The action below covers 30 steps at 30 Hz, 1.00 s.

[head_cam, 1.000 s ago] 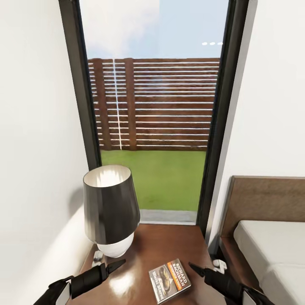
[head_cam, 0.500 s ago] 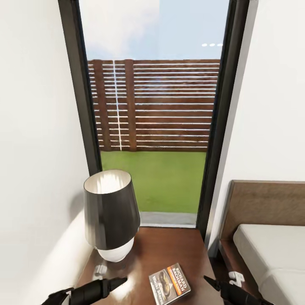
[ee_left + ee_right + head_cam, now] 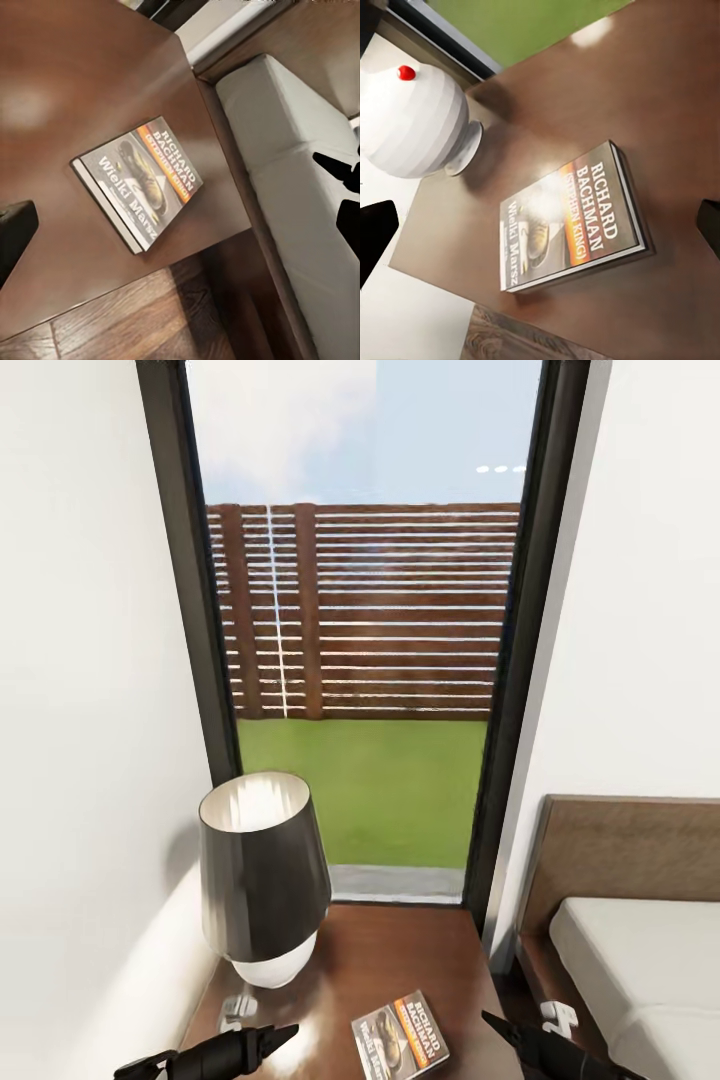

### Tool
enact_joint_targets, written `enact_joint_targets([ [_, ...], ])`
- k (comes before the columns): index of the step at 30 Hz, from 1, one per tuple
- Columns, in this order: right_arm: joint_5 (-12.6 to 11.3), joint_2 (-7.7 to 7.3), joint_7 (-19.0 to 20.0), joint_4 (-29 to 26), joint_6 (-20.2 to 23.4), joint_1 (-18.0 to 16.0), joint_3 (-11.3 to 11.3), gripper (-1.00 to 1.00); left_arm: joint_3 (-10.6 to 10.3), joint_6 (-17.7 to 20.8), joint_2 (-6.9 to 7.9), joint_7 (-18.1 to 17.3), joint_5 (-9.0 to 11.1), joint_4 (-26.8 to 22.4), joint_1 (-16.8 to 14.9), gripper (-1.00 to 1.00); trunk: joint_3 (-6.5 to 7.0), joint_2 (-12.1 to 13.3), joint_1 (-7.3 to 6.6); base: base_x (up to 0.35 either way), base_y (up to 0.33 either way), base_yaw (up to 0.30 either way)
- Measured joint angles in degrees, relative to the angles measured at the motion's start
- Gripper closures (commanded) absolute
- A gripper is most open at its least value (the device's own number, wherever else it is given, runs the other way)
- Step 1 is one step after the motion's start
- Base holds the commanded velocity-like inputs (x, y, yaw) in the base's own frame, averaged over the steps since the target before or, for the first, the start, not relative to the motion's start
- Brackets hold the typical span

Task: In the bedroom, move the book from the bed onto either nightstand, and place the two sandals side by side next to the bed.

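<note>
- My left gripper [image 3: 285, 1032] hangs low over the near edge of the nightstand [image 3: 400, 950], its dark tips drawn to a point and holding nothing; whether the jaws are parted or pressed together I cannot tell
- My right gripper [image 3: 492, 1021] sits off the nightstand's bed-side edge, likewise empty, and I cannot tell its spread either
- Between the two arms the book [image 3: 401, 1036] lies flat, cover up, near the front edge of the nightstand top, with neither gripper touching it; my left wrist camera has it [image 3: 137, 192] square on the wood, apart from the mattress
- Further in on the same top stands the lamp [image 3: 262, 875], black shade over a white round base, well apart from the book
- Past the nightstand's edge is the bed [image 3: 640, 960], with headboard and pale mattress
- Behind everything, the tall window [image 3: 360, 660] looks onto lawn and fence
- Progress, as I judge it: the book half reads as finished, since it rests on a nightstand; the sandals half is left to do, so I reckon my next job is finding them
- Count: one book, one nightstand, one lamp, one bed, two grippers
</note>
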Motion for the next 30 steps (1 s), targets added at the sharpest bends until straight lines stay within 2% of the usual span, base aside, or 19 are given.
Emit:
enact_joint_targets([
  [15, 0.0, -0.03, -0.2, 0.0, 0.0, 0.0, 0.0, -1.0, -0.1, 0.0, -0.18, 0.2, -0.1, 0.0, 0.0, -1.0, 2.69, 6.0, -3.3, 0.0, 0.0, 0.0],
  [20, -0.1, -0.35, -0.1, 0.0, -0.1, 0.1, -0.1, -1.0, -0.1, 0.0, -0.16, 2.6, -0.2, 0.0, 0.0, -1.0, 3.59, 8.0, -4.39, 0.0, 0.0, 0.0],
  [25, -0.2, -3.47, -0.1, 0.0, -0.6, 3.3, 0.0, -1.0, -0.1, -0.5, -0.22, 5.9, -0.6, 1.1, 0.0, -1.0, 4.49, 10.0, -5.49, 0.0, 0.0, 0.0],
  [29, -0.2, -4.37, -0.4, 1.2, -2.1, 8.5, 0.2, -1.0, -0.2, -5.2, 0.19, 7.4, -0.9, 7.1, 0.2, -1.0, 5.19, 11.6, -6.37, 0.0, 0.0, 0.0],
  [30, -0.2, -4.45, -0.5, 1.5, -2.6, 10.6, 0.3, -1.0, -0.3, -6.7, 0.23, 9.0, -0.9, 8.6, 0.5, -1.0, 5.37, 12.0, -6.59, 0.0, 0.0, 0.0],
])
